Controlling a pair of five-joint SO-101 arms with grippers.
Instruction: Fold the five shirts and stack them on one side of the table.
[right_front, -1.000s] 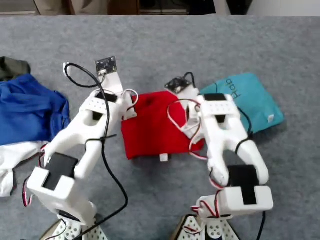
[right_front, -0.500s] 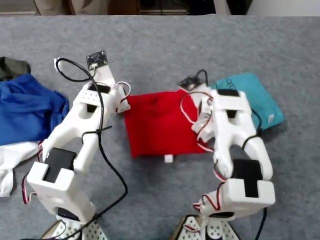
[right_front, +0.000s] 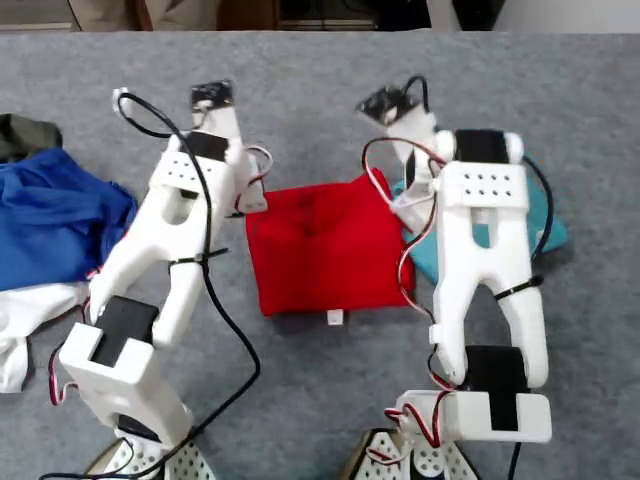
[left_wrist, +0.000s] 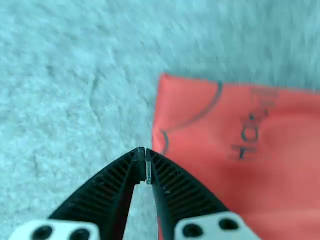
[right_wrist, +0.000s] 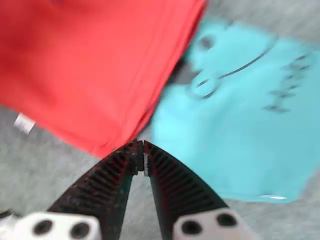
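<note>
**A:** Where was the red shirt (right_front: 330, 250) at that point?

**B:** Flat in the middle of the grey table (right_front: 300, 90), folded to a neat rectangle, right between the two arms. A little white tag (right_front: 336, 318) stuck out from its near edge.

**A:** And the left gripper (left_wrist: 145, 162)?

**B:** Pinched right together, tips meeting, not a thread between them! It sat over bare table just beside the red shirt's edge.

**A:** The right gripper (right_wrist: 140, 155), same story?

**B:** Same story: jaws closed tip to tip, nothing caught in them. It hung above a corner of the red shirt, where that shirt ran alongside the teal shirt (right_wrist: 240, 115). Whether the tips pressed on the cloth, I couldn't tell.

**A:** So the teal one was folded too?

**B:** Folded, yes, lying at the red shirt's right side and partly hidden under the right arm from above. The two edges met; which lay on top, I couldn't say.

**A:** And the far left?

**B:** A heap, well apart from the action: the blue shirt (right_front: 55, 225) crumpled, the white shirt (right_front: 25, 320) bunched at its near side, and a dark green garment (right_front: 25, 135) at the table's edge beyond.
</note>
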